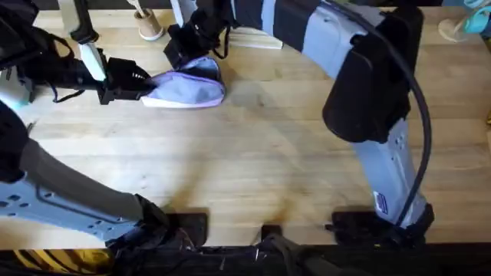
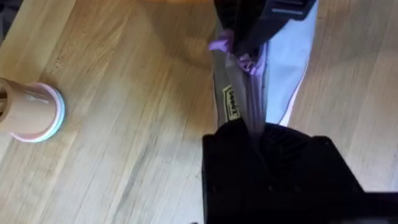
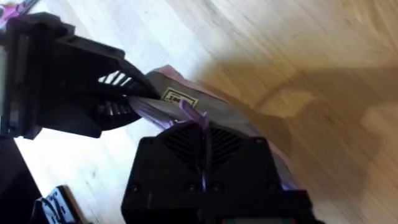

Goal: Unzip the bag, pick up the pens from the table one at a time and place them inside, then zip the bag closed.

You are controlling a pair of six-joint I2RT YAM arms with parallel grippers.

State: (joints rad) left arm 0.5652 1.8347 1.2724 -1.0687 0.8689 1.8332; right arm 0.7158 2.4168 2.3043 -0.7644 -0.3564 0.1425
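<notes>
We see the bag (image 1: 188, 88) lying on the worktop (image 1: 253, 161) toward its far left, a soft lavender pouch with a white edge, held by both grippers. Our left gripper (image 1: 146, 79) is clenched on the bag's left end, its black fingers (image 2: 273, 168) pressed onto the fabric beside the zipper line. Our right gripper (image 1: 201, 55) reaches in from the far side and is clamped on the purple zipper pull (image 3: 189, 112) at the bag's top edge. A small yellowish label (image 2: 231, 102) sits on the grey inner band next to the zipper. We cannot tell what lies inside the bag, since its mouth is hidden by the grippers. Beyond the bag, near the worktop's far edge, a small tan cup (image 1: 149, 25) stands upright with pale sticks in it
</notes>
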